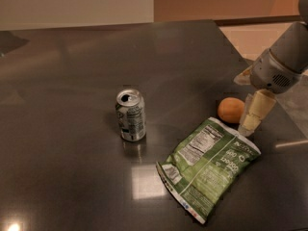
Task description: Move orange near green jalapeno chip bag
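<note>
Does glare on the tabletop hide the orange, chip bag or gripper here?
Camera view: the glossy table mirrors a pale light patch just left of the green jalapeno chip bag and a bright spot at the bottom-left corner; the soda can casts a faint reflection. None covers the orange or the gripper, which hangs just right of the orange.

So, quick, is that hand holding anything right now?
Hand: low, just right of the orange, by the green chip bag's top edge. It is open, and does not grip the orange.
</note>
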Controlling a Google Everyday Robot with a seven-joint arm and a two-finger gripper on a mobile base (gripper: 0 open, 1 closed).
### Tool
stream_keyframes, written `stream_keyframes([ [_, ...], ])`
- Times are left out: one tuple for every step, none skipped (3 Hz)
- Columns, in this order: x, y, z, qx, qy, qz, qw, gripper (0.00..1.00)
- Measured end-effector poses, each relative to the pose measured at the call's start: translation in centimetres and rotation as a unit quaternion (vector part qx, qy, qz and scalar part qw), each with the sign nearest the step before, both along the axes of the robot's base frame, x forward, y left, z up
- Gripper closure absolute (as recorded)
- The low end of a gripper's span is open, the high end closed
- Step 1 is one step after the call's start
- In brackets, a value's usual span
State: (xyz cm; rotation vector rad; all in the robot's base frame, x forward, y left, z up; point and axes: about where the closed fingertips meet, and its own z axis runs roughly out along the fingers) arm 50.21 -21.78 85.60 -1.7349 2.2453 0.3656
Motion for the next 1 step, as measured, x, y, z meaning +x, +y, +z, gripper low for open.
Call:
stream_keyframes([
  [0.0, 0.0, 0.0, 0.0, 0.0, 0.0, 1.0, 0.0],
])
